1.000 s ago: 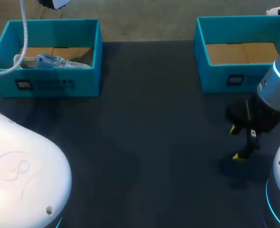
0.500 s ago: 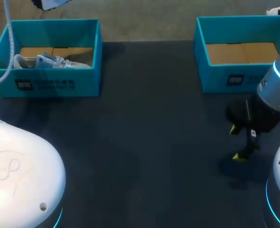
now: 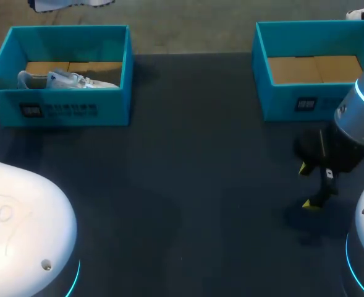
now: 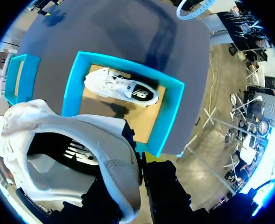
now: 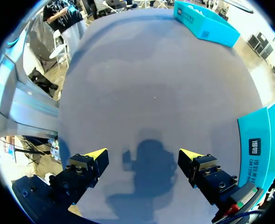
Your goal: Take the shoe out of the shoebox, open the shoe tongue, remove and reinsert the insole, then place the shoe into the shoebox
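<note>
My left gripper [image 4: 136,177] is shut on the heel collar of a white shoe [image 4: 58,140], which it holds high above the left teal shoebox [image 4: 74,79]. In the head view only a sliver of this held shoe [image 3: 64,4] shows, at the far edge. A second white shoe [image 3: 64,80] sits upright inside that left shoebox [image 3: 70,108]; the left wrist view shows this shoe [image 4: 121,87] on the box's cardboard floor. My right gripper [image 3: 306,185] hangs open over the table, in front of the right shoebox [image 3: 305,102], nothing between its fingers [image 5: 97,154].
The right shoebox holds only its cardboard floor. The white casing of my left arm [image 3: 21,229] fills the near left corner. Dark tabletop [image 3: 188,173] lies between the two boxes; the right wrist view has the right box's wall [image 5: 263,144] beside the gripper.
More of the held shoe has come into view at the far edge of the head view, and the left arm's cable has swung out to the left. The right arm has not moved.
</note>
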`<state>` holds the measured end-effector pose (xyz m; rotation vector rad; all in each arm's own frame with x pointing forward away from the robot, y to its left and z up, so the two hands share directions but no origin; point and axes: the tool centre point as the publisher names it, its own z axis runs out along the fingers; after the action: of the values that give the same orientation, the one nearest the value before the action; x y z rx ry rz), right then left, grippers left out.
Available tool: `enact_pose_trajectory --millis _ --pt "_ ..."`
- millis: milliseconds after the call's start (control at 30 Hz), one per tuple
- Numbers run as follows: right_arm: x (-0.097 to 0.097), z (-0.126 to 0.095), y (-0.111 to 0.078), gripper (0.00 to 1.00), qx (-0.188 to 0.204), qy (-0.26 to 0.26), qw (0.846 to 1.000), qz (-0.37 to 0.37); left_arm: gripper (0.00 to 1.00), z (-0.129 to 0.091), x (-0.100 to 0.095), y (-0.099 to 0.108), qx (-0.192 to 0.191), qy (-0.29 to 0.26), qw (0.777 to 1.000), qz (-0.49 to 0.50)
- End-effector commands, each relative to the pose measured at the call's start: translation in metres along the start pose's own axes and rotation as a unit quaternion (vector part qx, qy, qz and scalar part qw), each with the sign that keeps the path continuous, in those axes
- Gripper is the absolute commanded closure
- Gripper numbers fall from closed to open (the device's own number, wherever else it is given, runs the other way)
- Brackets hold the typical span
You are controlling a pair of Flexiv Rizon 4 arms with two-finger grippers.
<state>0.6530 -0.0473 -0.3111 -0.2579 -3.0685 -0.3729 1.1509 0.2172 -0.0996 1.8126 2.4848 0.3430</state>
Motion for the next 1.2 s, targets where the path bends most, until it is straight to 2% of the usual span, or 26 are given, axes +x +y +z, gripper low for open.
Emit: enact_pose_trajectory --millis 33,167,233,433,600,900,1200 --pt "0.001 0.000 -0.001 0.00 0.000 -0.001 1.000 0.000 1.00 -0.001 0.003 -0.007 -0.009 -0.005 1.000 0.000" --pt "0.001 0.000 -0.001 0.00 0.000 -0.001 1.000 0.000 1.00 0.006 0.004 -0.001 -0.009 -0.002 1.000 0.012" --pt "0.001 0.000 -0.001 0.00 0.000 -0.001 1.000 0.000 1.00 0.012 0.009 0.006 0.005 -0.006 0.999 0.032" --pt "0.001 0.000 -0.001 0.00 0.000 -0.001 1.000 0.000 1.00 0.034 0.026 0.028 0.006 0.001 0.996 0.090" --pt "0.001 0.000 -0.001 0.00 0.000 -0.001 1.000 0.000 1.00 0.056 0.035 0.044 0.005 0.026 0.996 0.085" --pt "0.001 0.000 -0.001 0.00 0.000 -0.001 1.000 0.000 1.00 0.094 0.045 0.037 -0.002 0.046 0.993 0.106" --pt "0.001 0.000 -0.001 0.00 0.000 -0.001 1.000 0.000 1.00 0.133 0.057 0.024 0.011 0.037 0.994 0.104"
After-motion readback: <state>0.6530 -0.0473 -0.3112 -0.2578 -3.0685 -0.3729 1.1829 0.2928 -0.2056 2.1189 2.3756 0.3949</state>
